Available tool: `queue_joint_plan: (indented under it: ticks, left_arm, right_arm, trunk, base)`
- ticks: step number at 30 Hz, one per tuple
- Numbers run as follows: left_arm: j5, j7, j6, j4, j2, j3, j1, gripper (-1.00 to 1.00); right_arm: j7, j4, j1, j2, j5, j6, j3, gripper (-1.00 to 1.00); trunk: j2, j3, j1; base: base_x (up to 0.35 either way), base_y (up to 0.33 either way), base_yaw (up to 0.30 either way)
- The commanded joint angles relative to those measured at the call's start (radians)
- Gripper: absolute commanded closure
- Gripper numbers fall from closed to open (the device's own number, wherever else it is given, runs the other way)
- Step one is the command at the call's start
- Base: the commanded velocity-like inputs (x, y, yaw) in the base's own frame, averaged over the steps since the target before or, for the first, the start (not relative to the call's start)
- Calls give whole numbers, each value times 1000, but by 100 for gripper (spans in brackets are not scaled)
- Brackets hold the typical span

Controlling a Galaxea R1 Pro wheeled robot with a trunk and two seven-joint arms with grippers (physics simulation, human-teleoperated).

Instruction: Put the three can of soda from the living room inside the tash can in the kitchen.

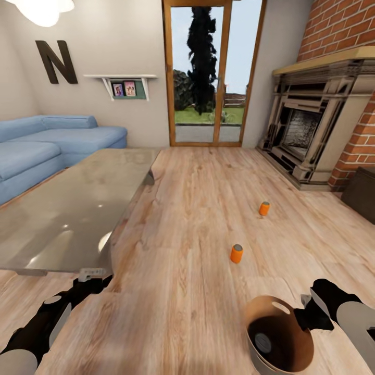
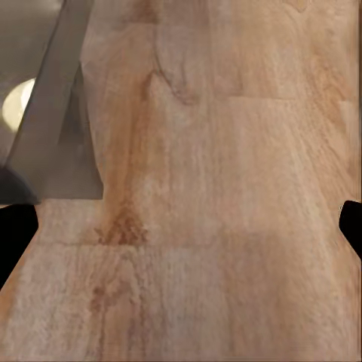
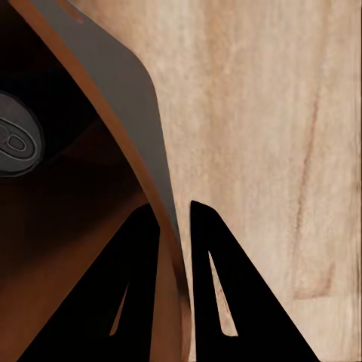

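The right gripper (image 3: 175, 219) pinches the rim of the small round grey bin with tan inner wall (image 1: 263, 367), carrying it as a collector; one grey-topped can (image 1: 263, 342) lies inside. Two orange cans (image 1: 236, 253) (image 1: 264, 208) stand farther off on the wood floor (image 1: 198, 208). The left gripper (image 2: 181, 226) hangs with fingers apart, free to pick.

Floor (image 1: 208, 219): matt pale wood planks. Coffee table (image 1: 67, 213): glossy grey, reflective. Fireplace (image 1: 359, 140): rough red brick. Sofa (image 1: 57, 140): blue cloth.
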Motion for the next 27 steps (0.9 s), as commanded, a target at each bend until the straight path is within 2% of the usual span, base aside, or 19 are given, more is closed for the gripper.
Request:
queue_joint_plan:
  ticks: [1,27]
  left_arm:
    - [0,0,0,0,0,0,0,-100]
    - [-1,6,0,1,0,0,0,-100]
  right_arm:
    - [8,0,0,0,-20,3,-10,100]
    - [8,0,0,-7,-19,4,-11,100]
  trunk:
    - [0,0,0]
    - [0,0,0]
  base:
    - [173,-295,4]
    - [172,-295,0]
